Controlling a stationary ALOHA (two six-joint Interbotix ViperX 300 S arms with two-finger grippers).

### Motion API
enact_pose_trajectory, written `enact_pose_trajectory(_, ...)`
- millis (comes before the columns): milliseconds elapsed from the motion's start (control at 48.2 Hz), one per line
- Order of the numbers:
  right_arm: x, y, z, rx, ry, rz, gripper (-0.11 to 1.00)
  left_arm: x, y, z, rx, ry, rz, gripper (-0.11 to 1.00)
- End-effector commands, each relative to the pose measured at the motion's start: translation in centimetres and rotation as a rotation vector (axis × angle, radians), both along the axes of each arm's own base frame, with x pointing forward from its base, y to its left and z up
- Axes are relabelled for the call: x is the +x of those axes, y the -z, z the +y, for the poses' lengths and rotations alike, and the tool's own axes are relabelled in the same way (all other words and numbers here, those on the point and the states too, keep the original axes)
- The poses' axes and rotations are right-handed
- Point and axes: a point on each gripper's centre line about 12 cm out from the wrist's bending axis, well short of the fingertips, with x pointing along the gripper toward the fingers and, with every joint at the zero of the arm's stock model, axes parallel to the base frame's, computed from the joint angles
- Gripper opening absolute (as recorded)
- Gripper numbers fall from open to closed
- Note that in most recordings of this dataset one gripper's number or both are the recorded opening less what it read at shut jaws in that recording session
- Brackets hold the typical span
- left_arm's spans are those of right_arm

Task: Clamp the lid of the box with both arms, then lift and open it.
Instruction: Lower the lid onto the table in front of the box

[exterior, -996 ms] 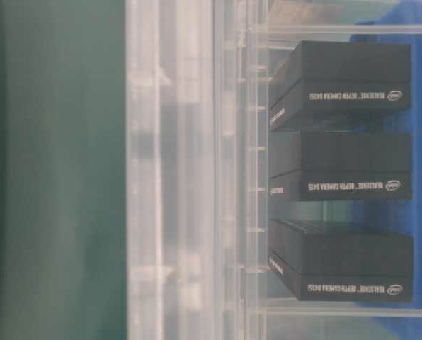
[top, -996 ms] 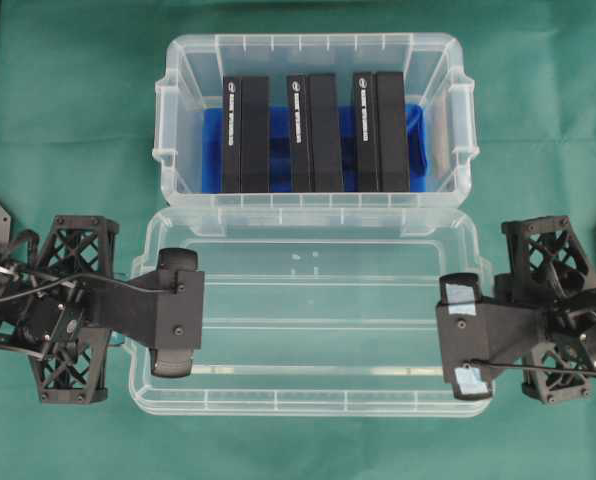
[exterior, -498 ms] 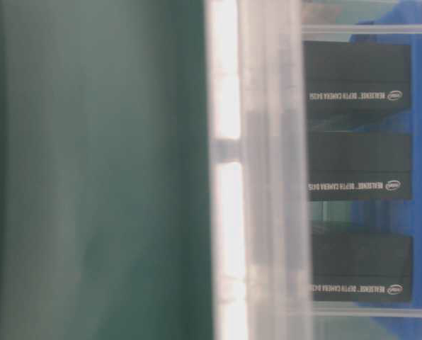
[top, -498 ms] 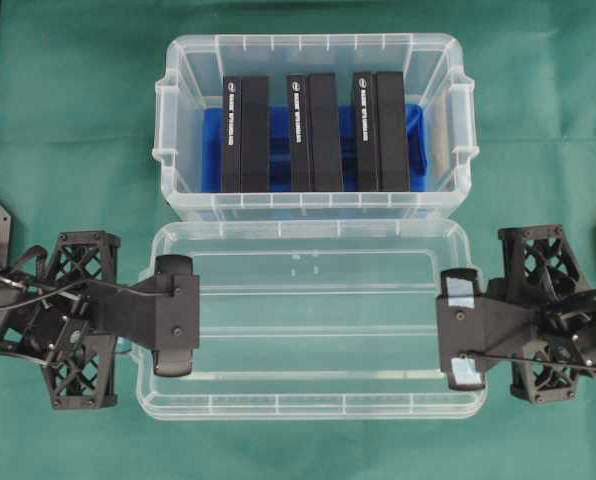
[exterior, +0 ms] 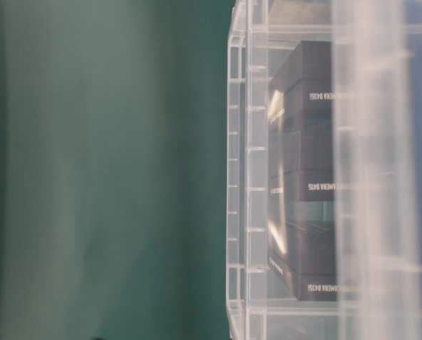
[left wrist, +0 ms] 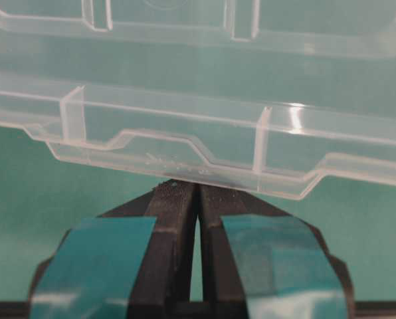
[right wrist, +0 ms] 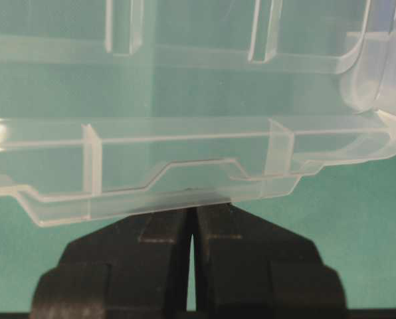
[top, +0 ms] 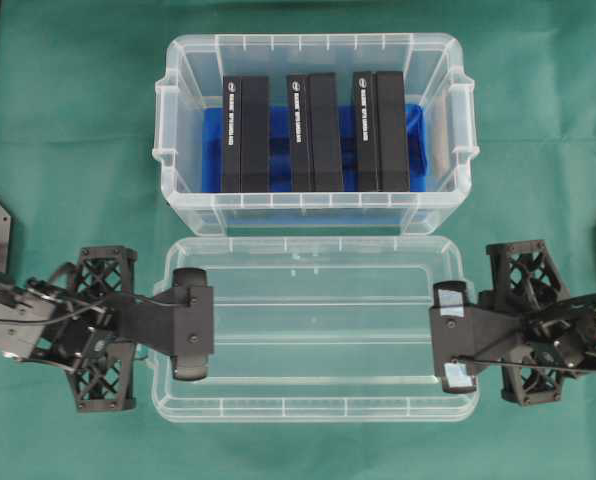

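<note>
Both my end effectors have lowered the lid [top: 318, 330] toward the table. Left end effector [top: 192, 325] and right end effector [top: 451, 335] pinch its short-end tabs, long axis spanning between them.

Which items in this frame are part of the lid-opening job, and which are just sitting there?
Part of the job:
- lid, clear, off the box, clamped at both short ends
- box, open clear tub
- left gripper, jaws shut on the lid
- right gripper, jaws shut on the lid

Just there:
- three black slim boxes inside the tub
- blue insert
- green cloth
</note>
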Motion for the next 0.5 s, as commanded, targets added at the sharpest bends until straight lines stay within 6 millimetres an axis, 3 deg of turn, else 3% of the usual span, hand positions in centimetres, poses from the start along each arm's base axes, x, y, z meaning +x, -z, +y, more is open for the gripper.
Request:
enact_pose_trajectory(0, 1.3, -0.5, 0.5, 0.039, -0.027, -0.089, 0.0, 1.5, -0.5, 0.1, -0.025, -0.024, -0.091, 0.01)
enact_pose_trajectory(207, 1.7, 2.6, 0.9, 0.069, -0.06, -0.095, 0.0, 1.6, 2.4, -0.1, -0.053, -0.058, -0.09, 0.01)
enact_pose_trajectory(477, 2.2, 4.6, 0.9, 0.088, -0.07, -0.094, 0.0, 1.6, 3.7, -0.2, -0.068, -0.049, -0.102, 0.01)
